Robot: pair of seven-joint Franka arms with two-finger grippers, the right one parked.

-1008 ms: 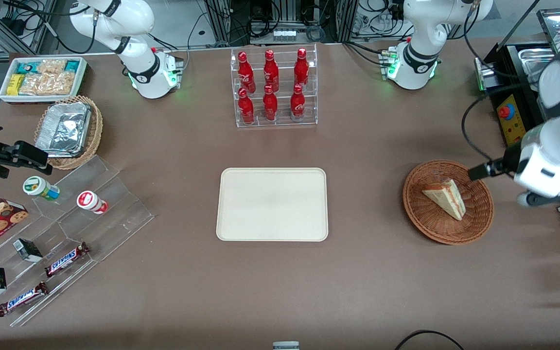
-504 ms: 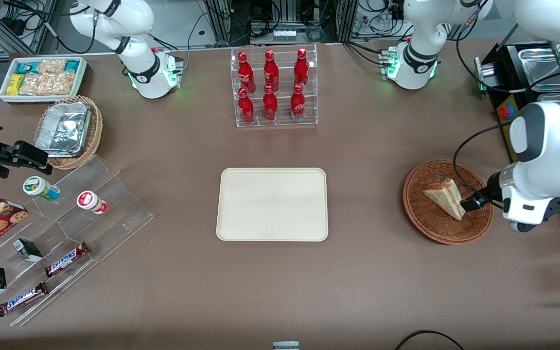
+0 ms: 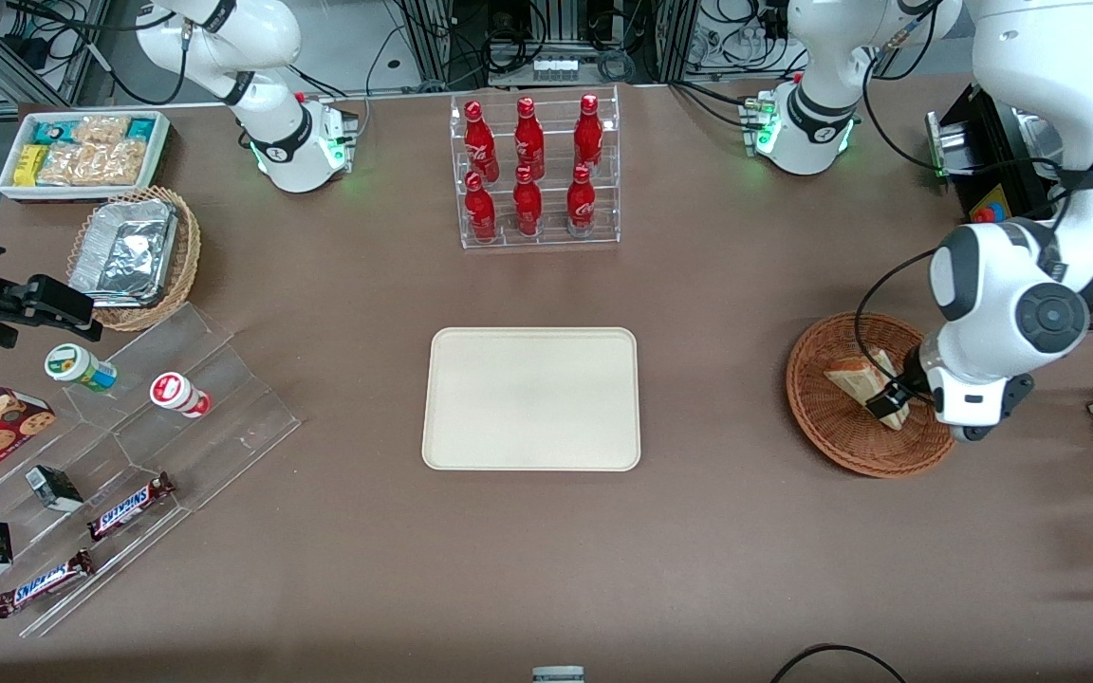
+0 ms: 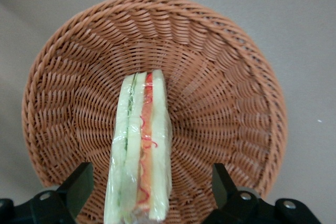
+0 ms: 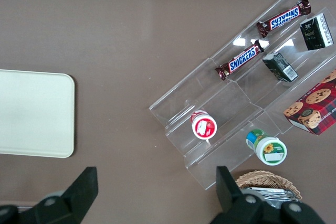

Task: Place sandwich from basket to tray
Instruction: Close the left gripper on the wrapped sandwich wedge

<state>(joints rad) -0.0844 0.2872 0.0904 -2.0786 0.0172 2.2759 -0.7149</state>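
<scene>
1. The gripper (image 4: 147, 192) hangs over the basket (image 4: 231, 93), jaws spread wide either side of the sandwich (image 4: 142, 150).
2. The sandwich stands on edge in the basket, long axis running straight away between the jaws.
3. The tray (image 3: 531, 398) lies well apart, toward the table's middle.

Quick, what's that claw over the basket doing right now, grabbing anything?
Gripper: open, fingers either side of the sandwich in the basket, not yet holding it.

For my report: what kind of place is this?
Probably a robotics lab staged as a snack shop: clear rack of red cola bottles, chocolate bars on acrylic steps. The open gripper hovers over the wicker basket's sandwich.
</scene>
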